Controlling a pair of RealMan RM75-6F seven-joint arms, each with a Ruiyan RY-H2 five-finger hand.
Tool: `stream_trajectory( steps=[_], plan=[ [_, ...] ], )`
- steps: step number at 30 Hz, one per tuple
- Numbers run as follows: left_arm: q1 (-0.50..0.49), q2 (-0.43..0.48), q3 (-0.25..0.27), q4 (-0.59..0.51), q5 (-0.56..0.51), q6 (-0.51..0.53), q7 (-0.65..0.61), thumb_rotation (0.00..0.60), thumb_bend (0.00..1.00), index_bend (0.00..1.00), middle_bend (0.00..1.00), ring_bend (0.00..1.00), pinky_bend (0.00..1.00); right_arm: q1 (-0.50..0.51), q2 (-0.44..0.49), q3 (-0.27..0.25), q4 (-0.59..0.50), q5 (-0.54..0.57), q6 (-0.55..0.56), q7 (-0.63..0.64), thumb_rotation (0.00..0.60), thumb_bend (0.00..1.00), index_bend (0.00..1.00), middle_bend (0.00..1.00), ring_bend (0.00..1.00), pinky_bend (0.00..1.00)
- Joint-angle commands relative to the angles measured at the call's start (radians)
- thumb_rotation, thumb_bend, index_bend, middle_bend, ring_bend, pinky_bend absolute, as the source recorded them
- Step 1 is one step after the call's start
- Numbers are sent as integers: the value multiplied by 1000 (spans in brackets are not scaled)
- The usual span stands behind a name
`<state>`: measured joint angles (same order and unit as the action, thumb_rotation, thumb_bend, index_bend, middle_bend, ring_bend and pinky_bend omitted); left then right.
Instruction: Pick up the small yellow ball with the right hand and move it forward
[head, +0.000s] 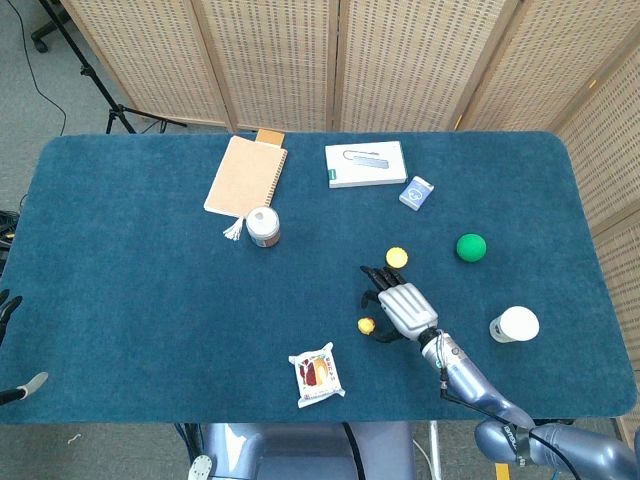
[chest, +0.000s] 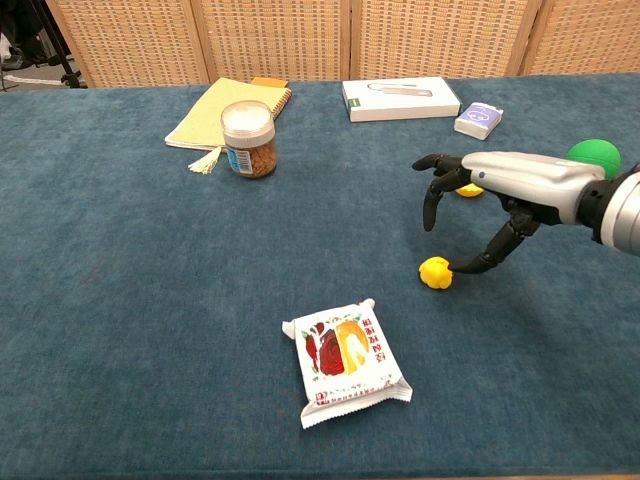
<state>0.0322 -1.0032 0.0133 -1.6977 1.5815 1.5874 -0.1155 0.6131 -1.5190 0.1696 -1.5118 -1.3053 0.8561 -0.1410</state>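
Right hand (chest: 478, 200) hovering over small yellow ball (chest: 435, 271), fingers spread, holding nothing; thumb tip just beside ball. Ball lying on table (head: 130, 300), near snack packet (head: 316, 375). Reach step; next: lowering, closing fingers around ball.

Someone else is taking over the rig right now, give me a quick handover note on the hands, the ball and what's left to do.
Right hand: open, fingers spread, arched over the small yellow ball; thumb tip at or near the ball, no grip.
Left hand: barely visible at the table's left edge, state unclear.
The ball lies on the blue table, nearer than the yellow cup-shaped piece.
Done: reach to the ball.
Left: grasp, lift, move it forward.
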Motion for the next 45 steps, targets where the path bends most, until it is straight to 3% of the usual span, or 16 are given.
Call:
stream_trajectory(
  steps=[1,12,20,30,38,45],
  plan=[
    [0,2,2,2,4,0,-2,600,0,0,0,0,0,8,-21,-8,14,20,3,-29,600,260,402,0,0,0],
    [-5,4,3,5,5,-6,-8,600,0,0,0,0,0,22,-58,-23,55,93,-4,-86,600,311,402,0,0,0],
    [-8,4,4,4,5,-11,-5,600,0,0,0,0,0,33,-67,-25,60,112,-5,-82,600,364,460,0,0,0],
    [-10,7,3,4,2,-12,-12,600,0,0,0,0,0,35,-40,-14,11,94,25,-46,600,402,495,0,0,0],
    [-10,8,3,4,1,-13,-16,600,0,0,0,0,0,53,12,84,-22,134,74,-7,600,459,505,0,0,0],
    [-17,10,1,-4,-14,-31,-8,600,0,0,0,0,0,136,18,192,139,344,-8,-40,600,466,505,0,0,0]
  ],
)
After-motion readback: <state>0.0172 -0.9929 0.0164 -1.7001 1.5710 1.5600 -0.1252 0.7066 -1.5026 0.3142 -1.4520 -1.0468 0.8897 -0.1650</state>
